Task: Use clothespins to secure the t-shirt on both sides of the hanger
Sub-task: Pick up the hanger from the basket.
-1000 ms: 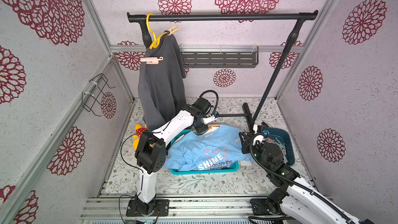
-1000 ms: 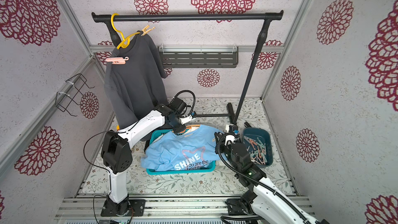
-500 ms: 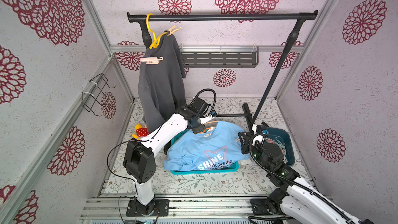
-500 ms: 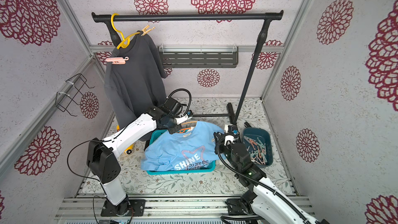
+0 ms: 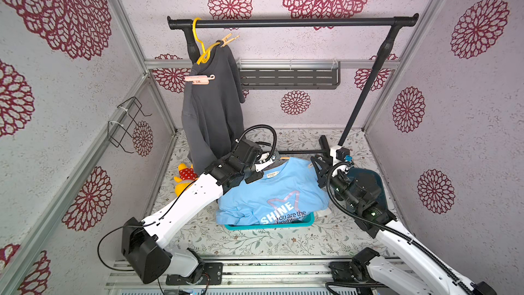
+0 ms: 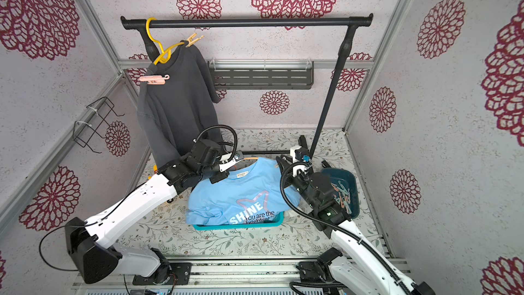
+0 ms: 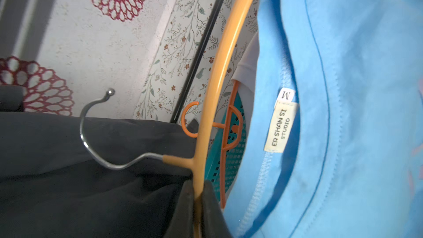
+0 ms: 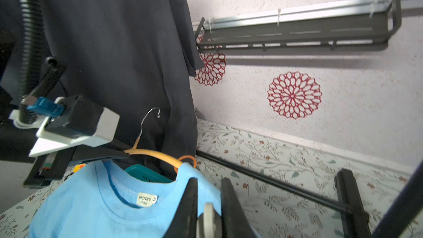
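A light blue t-shirt (image 5: pixel 272 194) (image 6: pixel 241 194) lies over a teal basket (image 5: pixel 269 225) with a peach-orange hanger (image 7: pixel 219 65) (image 8: pixel 158 155) through its collar. My left gripper (image 5: pixel 276 159) (image 7: pixel 197 193) is shut on that hanger just below its metal hook. My right gripper (image 5: pixel 316 166) (image 8: pixel 208 184) sits on the shirt's shoulder by the hanger's end. It is shut on a whitish clothespin (image 8: pixel 209 216), with blue cloth between its fingertips. More clothespins (image 6: pixel 341 194) lie in a dark blue tray (image 5: pixel 368 177) behind the right arm.
A grey shirt (image 5: pixel 212 114) hangs on a yellow hanger (image 5: pixel 201 46) from the black rail (image 5: pixel 292 22), pegged with a pink clothespin (image 5: pixel 198 80) and a peach one (image 5: pixel 229 39). A second orange hanger (image 7: pixel 231 133) lies in the basket. A plush toy (image 5: pixel 184 177) sits left of it.
The left arm has folded more sharply, its elbow swinging back toward the front left, and the hanger and shirt collar have risen slightly. The right arm has risen too.
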Tool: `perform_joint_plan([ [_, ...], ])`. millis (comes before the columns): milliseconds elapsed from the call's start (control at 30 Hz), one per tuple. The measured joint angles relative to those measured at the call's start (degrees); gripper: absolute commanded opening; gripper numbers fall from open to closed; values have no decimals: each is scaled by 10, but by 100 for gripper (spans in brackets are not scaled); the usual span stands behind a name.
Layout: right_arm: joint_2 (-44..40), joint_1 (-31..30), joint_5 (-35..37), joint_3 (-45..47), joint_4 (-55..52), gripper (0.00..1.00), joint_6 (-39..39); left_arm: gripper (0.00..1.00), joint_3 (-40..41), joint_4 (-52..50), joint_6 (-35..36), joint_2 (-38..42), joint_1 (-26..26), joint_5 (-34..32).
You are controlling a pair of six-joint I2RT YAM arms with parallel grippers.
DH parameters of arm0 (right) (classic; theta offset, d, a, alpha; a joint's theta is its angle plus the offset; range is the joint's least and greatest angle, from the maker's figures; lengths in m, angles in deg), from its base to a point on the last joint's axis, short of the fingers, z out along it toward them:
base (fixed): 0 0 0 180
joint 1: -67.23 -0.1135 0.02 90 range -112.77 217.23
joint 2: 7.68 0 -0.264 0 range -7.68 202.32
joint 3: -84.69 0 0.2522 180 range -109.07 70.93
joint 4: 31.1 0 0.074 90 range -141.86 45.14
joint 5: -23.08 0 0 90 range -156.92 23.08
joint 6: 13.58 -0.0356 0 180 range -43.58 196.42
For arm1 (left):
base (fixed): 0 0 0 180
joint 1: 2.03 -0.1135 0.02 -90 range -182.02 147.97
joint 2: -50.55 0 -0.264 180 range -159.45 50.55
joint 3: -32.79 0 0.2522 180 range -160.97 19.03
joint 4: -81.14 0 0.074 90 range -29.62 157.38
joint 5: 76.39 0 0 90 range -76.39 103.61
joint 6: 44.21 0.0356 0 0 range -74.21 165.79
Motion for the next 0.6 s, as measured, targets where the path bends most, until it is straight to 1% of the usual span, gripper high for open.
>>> perform_joint_plan([
  [100,14,8,-55,-31,9,0,2,0,7,15,16,25,2,1],
  [233,24,21,-118,-76,-1,0,2,0,7,31,43,37,5,-14],
  [433,27,64,-200,-119,-21,0,-6,0,7,43,96,59,13,-20],
  [600,43,111,-278,-129,-23,0,-42,0,9,62,140,81,39,-33],
])
